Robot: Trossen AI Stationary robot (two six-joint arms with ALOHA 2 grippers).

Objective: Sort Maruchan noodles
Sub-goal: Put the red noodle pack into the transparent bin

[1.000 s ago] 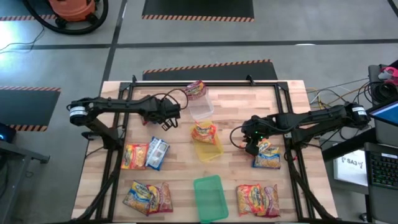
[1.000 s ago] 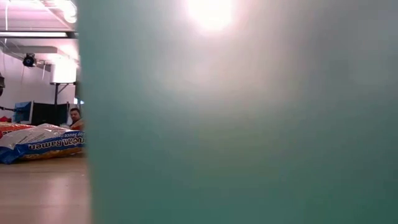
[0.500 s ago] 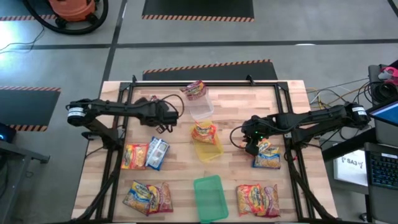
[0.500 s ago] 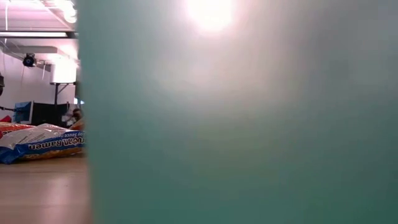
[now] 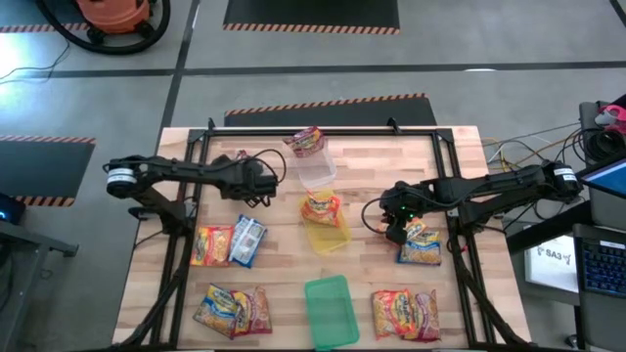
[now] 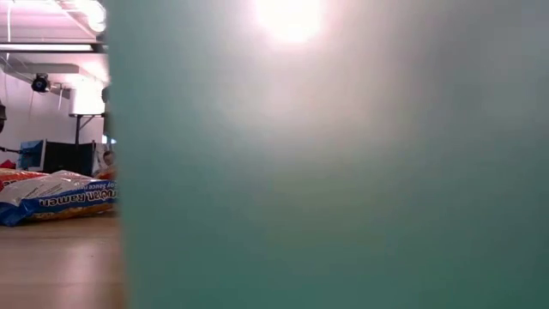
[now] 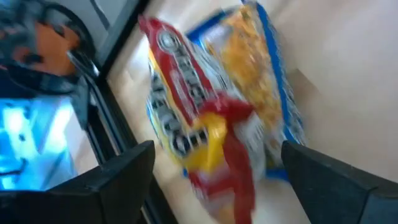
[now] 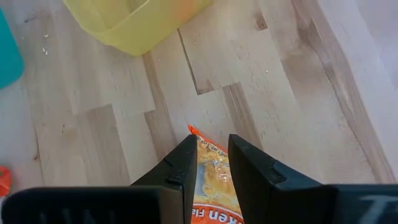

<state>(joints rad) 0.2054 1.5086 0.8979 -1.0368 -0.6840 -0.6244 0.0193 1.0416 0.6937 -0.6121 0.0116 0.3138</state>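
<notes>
A: Reading the labels first: the blue packet point(image 6: 56, 196) in the low view carries upside-down lettering that looks like "Ramen"; "Soy Sauce" on it is legible too.

B: And the rest of that view?

A: Blocked. The green tray point(image 6: 326, 172) fills nearly all of it. From above, that same green tray point(image 5: 330, 311) sits at the table's six o'clock edge.

B: Count the noodles.

A: From above, roughly: one red packet point(image 5: 308, 140) at twelve o'clock by the clear tray point(image 5: 317, 170), one orange packet point(image 5: 322, 206) on the yellow tray point(image 5: 328, 231) at centre, two at nine o'clock point(image 5: 228, 242), two at seven o'clock point(image 5: 233, 310), two at five o'clock point(image 5: 405, 313), and a pair point(image 5: 421, 244) at three o'clock. Overlaps make the total uncertain. Three trays.

B: The claws?

A: The left gripper point(image 5: 264, 179) hovers at ten o'clock, fingers point(image 7: 118, 180) spread wide, nothing between them; its wrist view shows a blurred red-and-blue pair of packets point(image 7: 217, 106) below. The right gripper point(image 5: 395, 233) at three o'clock hovers over an orange packet point(image 8: 214, 180) with nearly closed fingers point(image 8: 180, 171).
</notes>
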